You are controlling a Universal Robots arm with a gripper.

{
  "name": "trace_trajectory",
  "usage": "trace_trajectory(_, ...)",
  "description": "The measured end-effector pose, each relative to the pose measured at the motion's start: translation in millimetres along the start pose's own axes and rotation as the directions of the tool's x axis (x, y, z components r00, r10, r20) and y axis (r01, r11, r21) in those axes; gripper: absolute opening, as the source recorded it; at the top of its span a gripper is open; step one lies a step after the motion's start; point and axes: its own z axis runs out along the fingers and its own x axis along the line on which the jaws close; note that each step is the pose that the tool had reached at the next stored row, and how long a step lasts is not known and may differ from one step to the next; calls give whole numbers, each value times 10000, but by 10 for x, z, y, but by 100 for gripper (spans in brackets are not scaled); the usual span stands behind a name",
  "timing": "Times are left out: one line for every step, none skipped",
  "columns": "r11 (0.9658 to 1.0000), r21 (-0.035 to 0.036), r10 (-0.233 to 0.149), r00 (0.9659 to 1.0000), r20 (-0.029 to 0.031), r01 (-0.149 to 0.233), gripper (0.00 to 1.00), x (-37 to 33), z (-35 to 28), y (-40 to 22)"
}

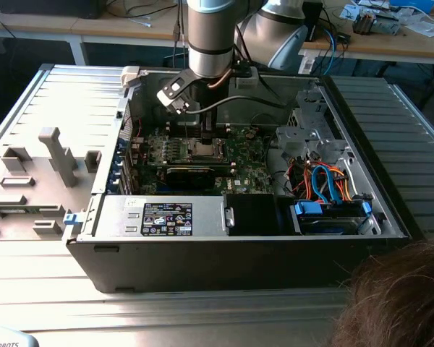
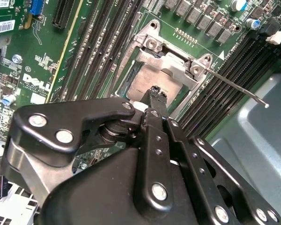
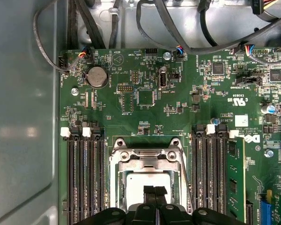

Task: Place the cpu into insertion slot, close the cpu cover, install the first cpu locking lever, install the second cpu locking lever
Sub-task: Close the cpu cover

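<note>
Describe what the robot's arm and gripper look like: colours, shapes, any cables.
The arm is a thick silver-grey cylinder with a rounded grey joint housing beside it. A black cable loops off near its wrist. The gripper is matte black: flat linkage bars pinned with shiny silver bolts, tapering to narrow jaws.

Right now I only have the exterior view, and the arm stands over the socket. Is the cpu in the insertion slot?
Observer: Yes. In the first wrist view the cpu lies flat inside the insertion slot, silver top up.
Operator: And the gripper?
Observer: In the second wrist view the gripper is shut, its tips right over the cpu's top. Whether they touch it I cannot tell.
Operator: Any lever hooked down?
Observer: One thin locking lever juts out away from the socket, its end free.
</note>
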Motion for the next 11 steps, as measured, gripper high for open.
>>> trace_trajectory(10000,0,0,10000,-1,0,11,0,3,-1)
trace_trajectory(10000,0,1,10000,-1,-1,11,0,9,-6)
trace_trajectory(10000,0,0,10000,-1,0,11,0,16,-11)
trace_trajectory(10000,0,-2,10000,-1,2,11,0,21,-13)
trace_trajectory(10000,0,-1,10000,-1,1,11,0,27,-17)
trace_trajectory(10000,1,0,10000,0,0,11,0,30,-20)
trace_trajectory(10000,0,0,10000,0,0,11,0,33,-22)
trace_trajectory(10000,0,0,10000,0,0,11,0,39,-27)
trace_trajectory(10000,0,-1,10000,-1,1,11,0,43,-29)
trace_trajectory(10000,0,0,10000,0,0,11,0,50,-33)
trace_trajectory(10000,0,-1,10000,-1,1,11,0,56,-36)
